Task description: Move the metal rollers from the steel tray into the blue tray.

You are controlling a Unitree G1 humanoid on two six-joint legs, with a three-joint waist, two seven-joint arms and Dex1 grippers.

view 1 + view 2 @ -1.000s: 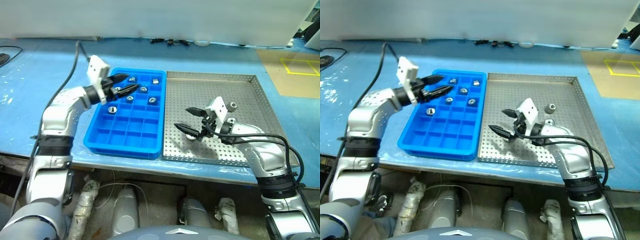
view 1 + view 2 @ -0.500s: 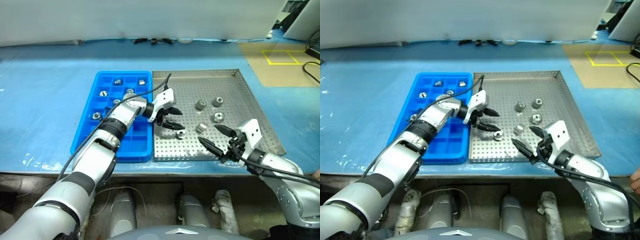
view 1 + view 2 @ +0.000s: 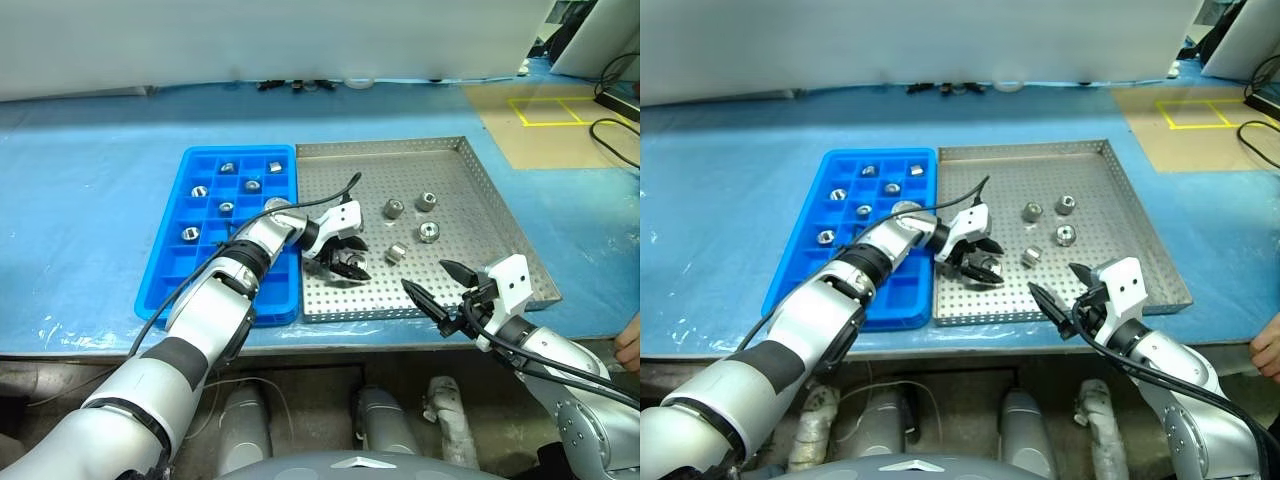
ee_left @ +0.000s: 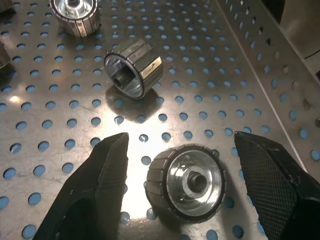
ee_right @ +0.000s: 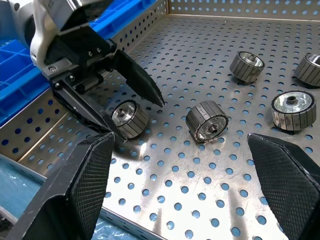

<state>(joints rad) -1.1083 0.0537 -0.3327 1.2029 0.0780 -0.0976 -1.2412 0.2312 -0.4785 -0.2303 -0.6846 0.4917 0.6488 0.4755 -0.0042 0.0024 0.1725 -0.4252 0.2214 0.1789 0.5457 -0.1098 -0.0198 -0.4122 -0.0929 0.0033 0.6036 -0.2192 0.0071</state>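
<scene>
Left gripper (image 4: 175, 185) open astride one roller (image 4: 186, 181): small, rigid, likely dense, slick; grasp across ribbed sides.

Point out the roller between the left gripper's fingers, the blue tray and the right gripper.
roller (image 4: 187, 182), left wrist view, its end face.
blue tray (image 3: 168, 265), left eye view, left rim.
right gripper (image 3: 438, 290), left eye view, between its fingertips.

A blue table (image 3: 80, 190) bears yellow tape markings (image 3: 548, 110) far right.

Rollers (image 4: 186, 182): shiny ribbed metal. Steel tray (image 3: 470, 185): dull perforated sheet metal. Blue tray (image 3: 170, 265): glossy plastic. Fingers (image 4: 92, 192): matt black, cross-hatched texture.
</scene>
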